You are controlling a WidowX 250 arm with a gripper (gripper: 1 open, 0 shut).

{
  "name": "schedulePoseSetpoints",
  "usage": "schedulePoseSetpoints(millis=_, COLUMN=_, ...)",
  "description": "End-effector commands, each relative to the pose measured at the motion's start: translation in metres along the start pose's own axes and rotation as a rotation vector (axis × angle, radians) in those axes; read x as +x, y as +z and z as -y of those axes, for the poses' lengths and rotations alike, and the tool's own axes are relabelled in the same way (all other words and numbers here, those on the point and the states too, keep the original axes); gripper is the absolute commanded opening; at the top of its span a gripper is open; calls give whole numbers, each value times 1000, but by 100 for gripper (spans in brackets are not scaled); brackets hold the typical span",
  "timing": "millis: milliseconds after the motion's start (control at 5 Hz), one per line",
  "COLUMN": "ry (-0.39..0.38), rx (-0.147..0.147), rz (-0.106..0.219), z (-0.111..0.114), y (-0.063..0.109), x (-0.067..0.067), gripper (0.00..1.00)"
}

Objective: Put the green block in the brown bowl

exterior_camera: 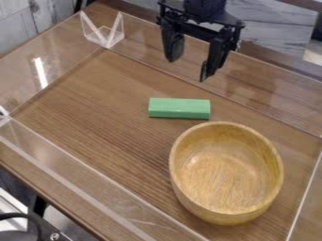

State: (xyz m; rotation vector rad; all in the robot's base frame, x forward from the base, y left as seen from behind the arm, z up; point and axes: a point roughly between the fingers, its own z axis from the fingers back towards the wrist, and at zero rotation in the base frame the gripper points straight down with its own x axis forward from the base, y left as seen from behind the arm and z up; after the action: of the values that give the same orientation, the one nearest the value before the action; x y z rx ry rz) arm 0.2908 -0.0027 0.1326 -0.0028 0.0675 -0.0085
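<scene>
The green block (180,108) lies flat on the wooden table, near the middle of the view. To its lower right stands the brown bowl (228,170), large and round, with nothing inside it. My gripper (195,56) hangs above and behind the block, pointing straight down. Its black fingers (170,47) are spread apart and hold nothing. It touches neither the block nor the bowl.
A clear plastic wall (51,56) runs around the table (88,113). A clear folded stand (102,29) sits at the back left. The table's front edge runs along the lower left.
</scene>
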Motion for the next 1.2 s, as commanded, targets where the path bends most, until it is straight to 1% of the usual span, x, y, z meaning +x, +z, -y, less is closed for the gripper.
schedulePoseSetpoints(millis=0, ry=-250, rx=11, rz=-15, z=-2, y=-14, x=-9, gripper=100)
schedulePoseSetpoints(millis=200, ry=-499, rx=15, rz=-65, z=4, y=-51, x=-27, gripper=100)
schedulePoseSetpoints(millis=400, ry=-619, rx=63, rz=-8, z=7, y=-58, x=-41, gripper=100)
schedulePoseSetpoints(millis=600, ry=-639, rx=72, rz=5, z=7, y=-63, x=-40, gripper=100)
schedulePoseSetpoints(millis=1000, ry=-659, rx=75, rz=17, z=7, y=-72, x=-38, gripper=100)
